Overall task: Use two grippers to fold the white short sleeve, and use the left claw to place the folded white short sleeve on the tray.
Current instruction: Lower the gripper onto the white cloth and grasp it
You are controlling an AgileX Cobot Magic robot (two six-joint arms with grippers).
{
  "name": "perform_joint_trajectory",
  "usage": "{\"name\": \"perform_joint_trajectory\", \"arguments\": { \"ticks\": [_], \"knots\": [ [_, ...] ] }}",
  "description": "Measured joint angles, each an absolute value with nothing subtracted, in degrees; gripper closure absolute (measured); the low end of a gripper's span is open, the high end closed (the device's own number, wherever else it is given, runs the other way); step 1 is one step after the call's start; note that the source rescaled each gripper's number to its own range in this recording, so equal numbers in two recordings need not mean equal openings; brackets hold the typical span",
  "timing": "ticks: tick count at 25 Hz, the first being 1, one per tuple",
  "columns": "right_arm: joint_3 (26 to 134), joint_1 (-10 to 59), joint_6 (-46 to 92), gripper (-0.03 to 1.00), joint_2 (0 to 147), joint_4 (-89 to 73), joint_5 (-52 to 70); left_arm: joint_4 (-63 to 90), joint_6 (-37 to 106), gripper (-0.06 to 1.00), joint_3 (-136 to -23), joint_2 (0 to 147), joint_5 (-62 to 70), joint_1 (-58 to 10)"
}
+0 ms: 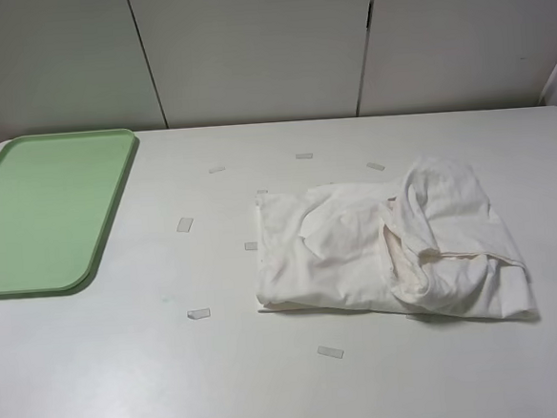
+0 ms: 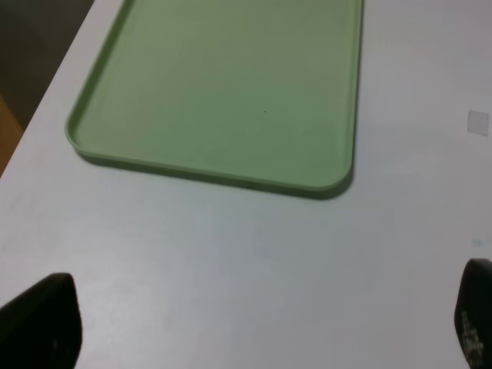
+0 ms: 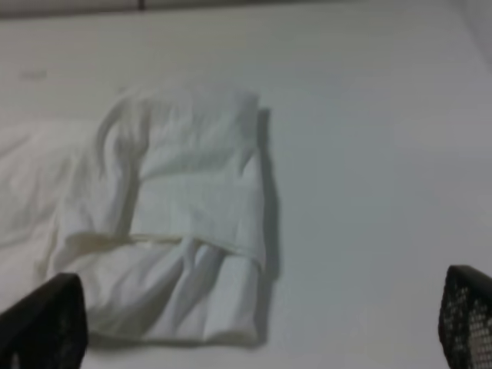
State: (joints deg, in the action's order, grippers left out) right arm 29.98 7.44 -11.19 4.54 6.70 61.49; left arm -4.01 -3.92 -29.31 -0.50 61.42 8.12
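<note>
- Looking down from the high camera gave the only full layout. The soft, thin-cloth white short sleeve [image 1: 377, 250] lay bunched on the right half of the smooth white table [image 1: 272, 391]. The flat, light-green plastic tray [image 1: 40, 211] sat at the table's far left, well apart from the garment.
- That view showed several small, pale, translucent tape strips [image 1: 199, 313] scattered on the tabletop between tray and shirt. Grey wall panels [image 1: 248, 48] with dark seams stood behind.
- The grippers showed only in the wrist cameras.
- The left wrist view had the black left gripper [image 2: 257, 323] spread wide and holding nothing, above bare table just beside one short end of the tray [image 2: 231, 92]. Its dark fingertips [image 2: 42, 323] sat at opposite edges of the picture. The tray's rounded corners and low raised rim were plain there, along with one tape strip [image 2: 478, 121].
- The right wrist view had the black right gripper [image 3: 254, 319] equally wide and empty, its fingertips [image 3: 465, 315] carrying a fine mesh texture that no other view revealed. It hung above the white short sleeve [image 3: 184, 231] without touching it.
- Close up, the cloth was roughly folded over itself into a loose block, with soft creases and a hemmed edge running across the middle. It cast a shadow along one side.
- From above, the same garment looked rumpled, with a sleeve or collar opening gaping towards its right end.
</note>
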Motion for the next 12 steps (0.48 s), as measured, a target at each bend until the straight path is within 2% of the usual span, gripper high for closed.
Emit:
{"name": "perform_joint_trajectory", "arguments": {
  "ticks": [4, 12],
  "knots": [
    [28.5, 4.6, -11.2, -0.03, -0.3, 7.0, 59.4, -4.0, -3.9, -0.03, -29.3, -0.5, 61.4, 8.1],
    [28.3, 4.6, -11.2, -0.03, -0.3, 7.3, 58.9, -4.0, -3.9, -0.03, -29.3, -0.5, 61.4, 8.1]
  ]
}}
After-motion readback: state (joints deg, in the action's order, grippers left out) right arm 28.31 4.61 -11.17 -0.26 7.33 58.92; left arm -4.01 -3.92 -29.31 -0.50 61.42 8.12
